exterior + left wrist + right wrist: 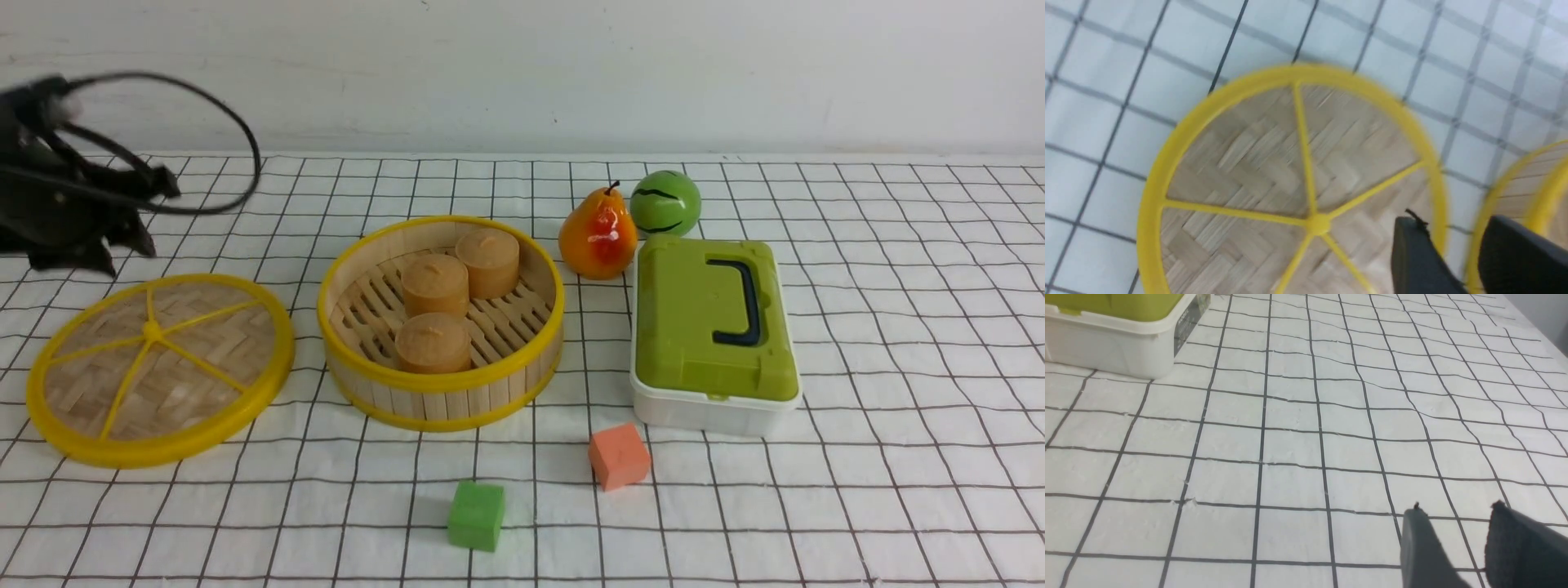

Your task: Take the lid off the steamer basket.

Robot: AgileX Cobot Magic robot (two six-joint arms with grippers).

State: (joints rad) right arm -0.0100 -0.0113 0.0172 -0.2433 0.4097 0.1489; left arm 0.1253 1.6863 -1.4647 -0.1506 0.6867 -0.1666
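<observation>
The lid (160, 367), a woven bamboo disc with a yellow rim and spokes, lies flat on the cloth to the left of the steamer basket (441, 322). The basket is uncovered and holds three round tan buns (434, 284). My left gripper (122, 245) hangs above and behind the lid at the far left, blurred, open and empty. In the left wrist view the lid (1290, 179) fills the frame, the basket's edge (1527, 188) shows beside it, and my left gripper (1453, 224) has its jaws apart. My right gripper (1455, 512) is open over bare cloth and does not show in the front view.
A white box with a green lid and dark handle (712, 331) stands right of the basket, its corner in the right wrist view (1118, 330). A pear (598, 233) and a green ball (665, 202) sit behind it. An orange cube (619, 456) and a green cube (476, 514) lie in front.
</observation>
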